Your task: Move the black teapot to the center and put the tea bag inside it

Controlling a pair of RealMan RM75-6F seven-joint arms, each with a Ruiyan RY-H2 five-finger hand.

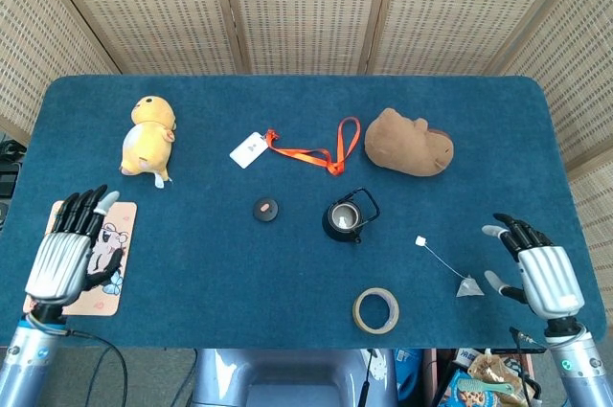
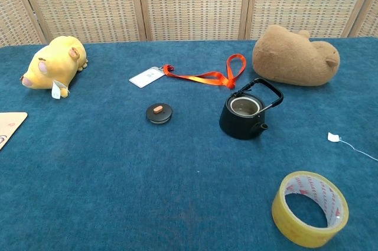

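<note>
The black teapot stands open near the table's middle, its handle tilted back. Its black lid lies on the cloth to the left of it. The tea bag lies near the front right edge, its string running up to a white tag. My right hand hovers just right of the tea bag, fingers spread, holding nothing. My left hand is at the front left over the picture card, fingers apart and empty. Neither hand shows in the chest view.
A yellow plush lies at the left, a brown plush at the right. An orange lanyard with a white card lies behind the teapot. A tape roll sits in front. A picture card is under the left hand.
</note>
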